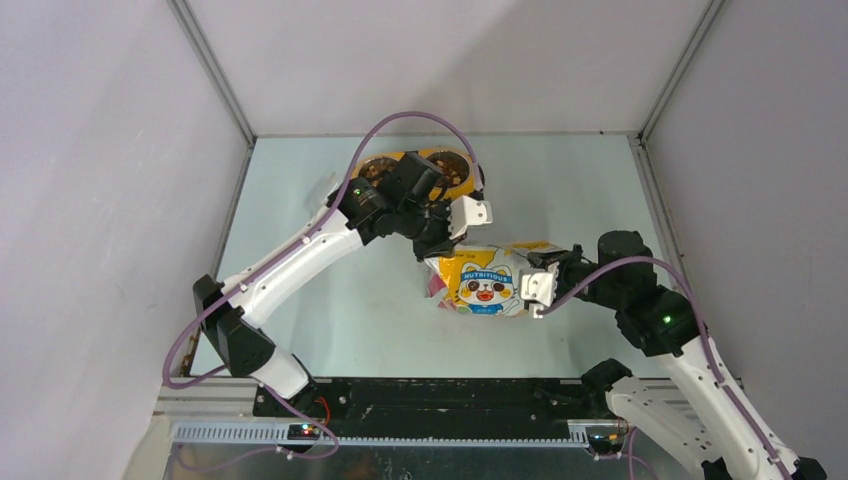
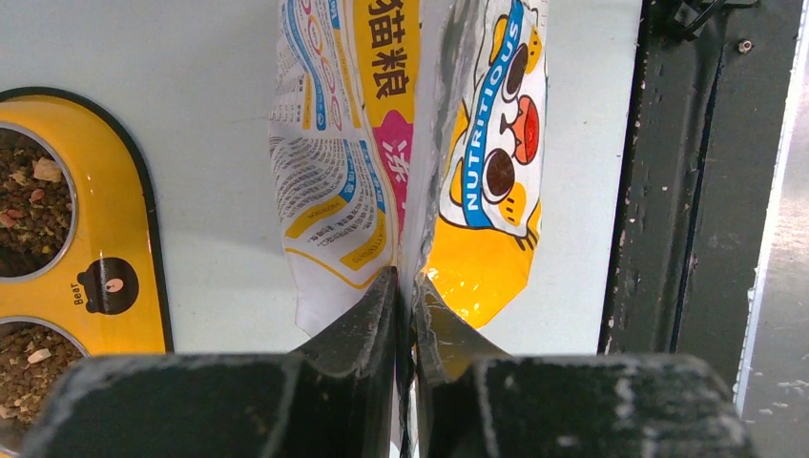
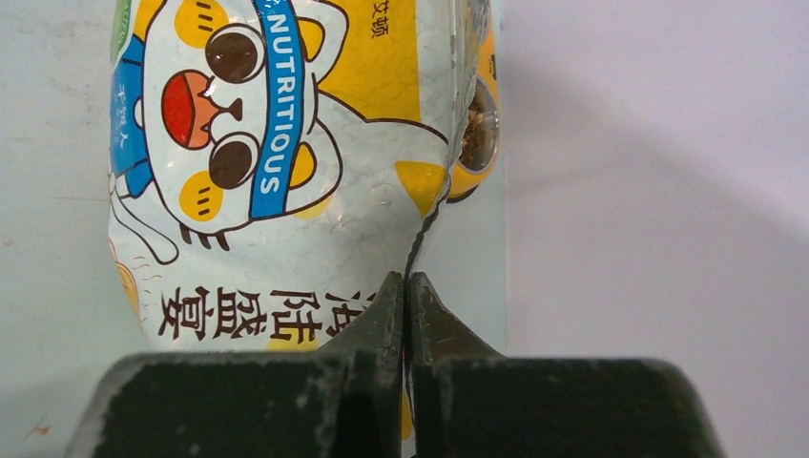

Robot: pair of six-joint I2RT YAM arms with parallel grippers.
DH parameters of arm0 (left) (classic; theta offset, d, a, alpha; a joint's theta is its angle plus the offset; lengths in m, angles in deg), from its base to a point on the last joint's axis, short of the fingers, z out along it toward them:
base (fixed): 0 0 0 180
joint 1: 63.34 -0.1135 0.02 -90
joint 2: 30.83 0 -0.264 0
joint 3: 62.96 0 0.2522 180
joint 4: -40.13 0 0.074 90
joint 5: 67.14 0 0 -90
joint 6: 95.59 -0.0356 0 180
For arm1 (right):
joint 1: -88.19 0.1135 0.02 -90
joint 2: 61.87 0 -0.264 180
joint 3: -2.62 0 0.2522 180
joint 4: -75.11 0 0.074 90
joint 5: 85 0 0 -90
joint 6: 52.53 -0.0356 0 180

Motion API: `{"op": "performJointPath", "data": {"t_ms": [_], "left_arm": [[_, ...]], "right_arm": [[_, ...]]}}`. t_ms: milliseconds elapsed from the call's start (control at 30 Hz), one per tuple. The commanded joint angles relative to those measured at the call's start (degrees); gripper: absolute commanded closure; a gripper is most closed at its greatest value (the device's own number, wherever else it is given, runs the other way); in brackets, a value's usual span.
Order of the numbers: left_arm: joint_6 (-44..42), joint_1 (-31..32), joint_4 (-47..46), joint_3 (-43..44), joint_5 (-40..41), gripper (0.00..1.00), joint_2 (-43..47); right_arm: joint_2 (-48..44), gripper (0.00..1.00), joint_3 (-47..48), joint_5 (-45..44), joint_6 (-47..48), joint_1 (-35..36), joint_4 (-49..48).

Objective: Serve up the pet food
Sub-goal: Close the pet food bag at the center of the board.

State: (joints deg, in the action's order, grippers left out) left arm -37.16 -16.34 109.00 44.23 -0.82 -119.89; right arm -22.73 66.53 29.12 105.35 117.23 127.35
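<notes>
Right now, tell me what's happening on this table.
Both arms have the cat food bag between them. The left claw is pinched on one edge of it, the right claw on the other end of the same edge. The yellow double bowl at the far side already has kibble in both cups. I can't tell whether the bag is lifted.

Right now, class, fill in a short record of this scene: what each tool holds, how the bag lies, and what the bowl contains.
left tool: shut on one edge of the cat food bag
right tool: shut on the other end of the same edge
bag position: between the two arms, cartoon cat facing the near side of the table
bag lifted or resting: cannot tell
yellow double bowl: beyond the bag, at the far side of the table
kibble: in both cups of the bowl
</notes>
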Motion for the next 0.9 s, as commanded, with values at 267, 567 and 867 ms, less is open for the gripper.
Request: {"op": "performJointPath", "data": {"t_ms": [267,567,867], "left_arm": [[-4.5,-0.8,2.5,1.5,2.3,0.98,5.0],[-6.7,-0.8,3.8,-0.7,1.5,1.00,7.7],[-6.2,-0.8,2.7,-2.6,2.3,1.00,8.8]], "right_arm": [[18.4,1.00,26.4,21.5,-16.5,-13.4,15.9],[32.1,1.00,39.1,30.6,-19.9,-18.3,29.9],[29.9,0.85,36.9,25.7,-18.4,-15.1,26.6]]}}
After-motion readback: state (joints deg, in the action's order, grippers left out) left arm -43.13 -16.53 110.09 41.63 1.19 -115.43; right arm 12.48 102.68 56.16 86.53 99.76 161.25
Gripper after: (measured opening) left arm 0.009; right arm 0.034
